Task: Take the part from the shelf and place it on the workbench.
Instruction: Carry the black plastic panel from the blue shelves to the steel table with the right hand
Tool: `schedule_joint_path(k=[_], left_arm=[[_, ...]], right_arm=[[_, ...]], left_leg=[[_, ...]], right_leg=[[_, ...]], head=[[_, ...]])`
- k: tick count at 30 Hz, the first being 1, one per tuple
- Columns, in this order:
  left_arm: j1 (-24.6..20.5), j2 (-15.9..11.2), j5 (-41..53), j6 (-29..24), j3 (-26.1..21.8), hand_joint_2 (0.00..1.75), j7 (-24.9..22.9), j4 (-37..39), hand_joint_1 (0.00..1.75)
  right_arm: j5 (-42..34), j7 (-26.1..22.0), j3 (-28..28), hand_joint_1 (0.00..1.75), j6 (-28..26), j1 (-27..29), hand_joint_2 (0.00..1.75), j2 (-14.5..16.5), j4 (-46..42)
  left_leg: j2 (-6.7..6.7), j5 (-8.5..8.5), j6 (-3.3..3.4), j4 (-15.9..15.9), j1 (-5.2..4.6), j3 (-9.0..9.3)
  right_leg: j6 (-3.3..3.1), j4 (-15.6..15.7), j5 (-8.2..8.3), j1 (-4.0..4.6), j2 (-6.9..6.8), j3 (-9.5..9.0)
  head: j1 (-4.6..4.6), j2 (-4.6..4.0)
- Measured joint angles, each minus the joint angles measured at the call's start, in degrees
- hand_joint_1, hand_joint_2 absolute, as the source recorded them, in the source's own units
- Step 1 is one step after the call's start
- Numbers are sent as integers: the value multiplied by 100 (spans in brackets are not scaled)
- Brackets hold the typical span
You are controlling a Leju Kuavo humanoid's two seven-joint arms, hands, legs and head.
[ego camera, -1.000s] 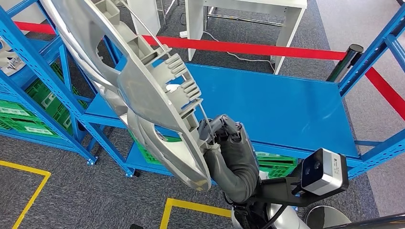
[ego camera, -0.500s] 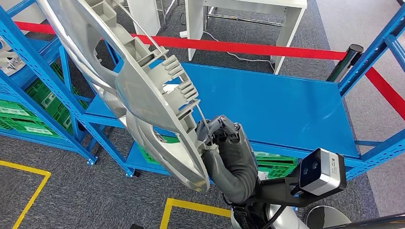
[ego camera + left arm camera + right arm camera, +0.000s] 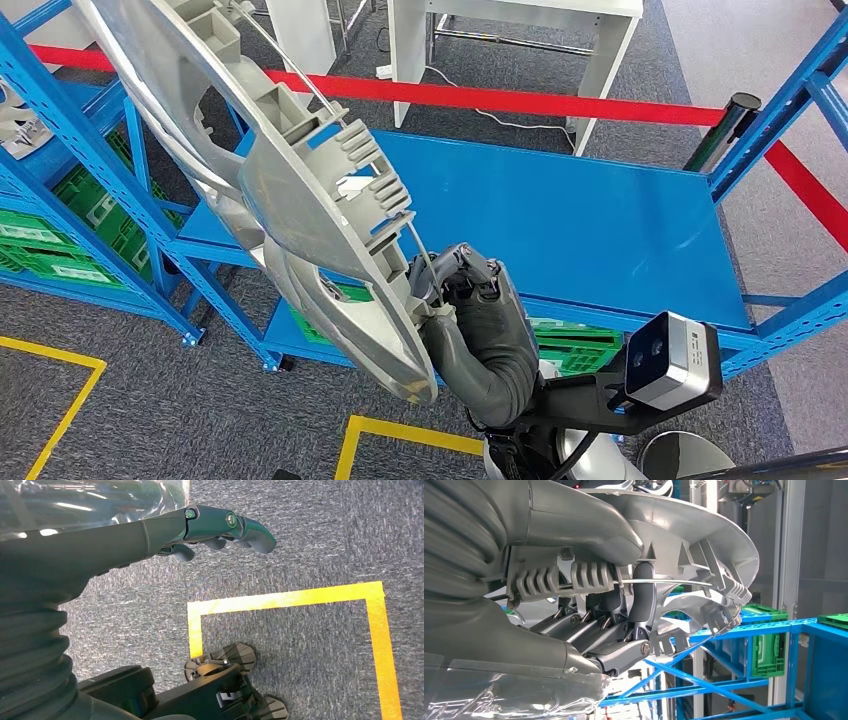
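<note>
— What is the part (image 3: 300, 190) looking like?

— It's showing as a big silver-grey plastic disc, like a wheel cover, with ribbed clips and a thin wire ring running along its back.

— And how is it sitting?

— It's hanging tilted on edge in the air, in front of the blue workbench (image 3: 600, 220), not touching it. The right hand (image 3: 462, 285) is gripping its lower rim, fingers (image 3: 639, 592) curling through the openings.
</note>
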State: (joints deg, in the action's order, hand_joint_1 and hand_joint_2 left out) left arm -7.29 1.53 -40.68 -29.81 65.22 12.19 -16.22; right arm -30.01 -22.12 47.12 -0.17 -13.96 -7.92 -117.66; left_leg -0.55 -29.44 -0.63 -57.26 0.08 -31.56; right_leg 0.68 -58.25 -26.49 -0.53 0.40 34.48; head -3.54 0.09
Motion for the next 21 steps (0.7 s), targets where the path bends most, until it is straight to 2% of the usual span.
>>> schedule_joint_path(k=[9,12,14,16,18,19,20,21], left_arm=[[0,-10,-2,11,0,175,-31,0,0],[-2,-10,-2,40,1,175,-39,0,0],[-11,-7,-3,55,1,175,-42,-2,0],[-22,-4,-5,64,1,175,-46,-5,0],[-26,-3,-10,70,2,175,-55,-5,0],[-25,-2,-13,70,2,175,-60,-5,0],[-25,-2,-16,70,2,175,-64,-5,0],[-25,-2,-19,72,2,175,-68,-5,0]], right_arm=[[-7,17,4,175,-11,1,175,-6,0],[-24,23,3,175,-32,0,175,-6,-1],[-34,30,-1,175,-42,0,175,-10,-1],[-46,36,-4,175,-51,2,175,-19,0],[-61,39,-5,175,-66,13,175,-32,1],[-68,40,-5,175,-75,23,175,-40,2],[-74,42,-7,175,-86,31,175,-49,2],[-78,44,-8,175,-95,38,175,-56,2]], left_leg=[[-1,-23,36,-34,-21,-4],[0,-10,78,-29,-31,-1],[16,45,121,38,3,21],[34,85,147,87,43,31],[41,88,152,82,50,18],[44,87,149,73,53,13],[46,83,142,59,59,7],[45,74,127,38,70,2]], right_leg=[[22,7,3,-23,0,-7],[67,26,21,-33,3,-24],[107,-28,-49,-30,3,-8],[133,-475,-366,-33,-3,175],[158,-1215,-731,-47,-6,483],[171,-1459,-795,-54,-6,576],[183,-1499,-742,-61,-8,574],[191,-1323,-594,-68,-10,470]], head=[[2,0],[3,0],[0,0],[-26,0],[-50,0],[-51,0],[-52,0],[-52,0]])
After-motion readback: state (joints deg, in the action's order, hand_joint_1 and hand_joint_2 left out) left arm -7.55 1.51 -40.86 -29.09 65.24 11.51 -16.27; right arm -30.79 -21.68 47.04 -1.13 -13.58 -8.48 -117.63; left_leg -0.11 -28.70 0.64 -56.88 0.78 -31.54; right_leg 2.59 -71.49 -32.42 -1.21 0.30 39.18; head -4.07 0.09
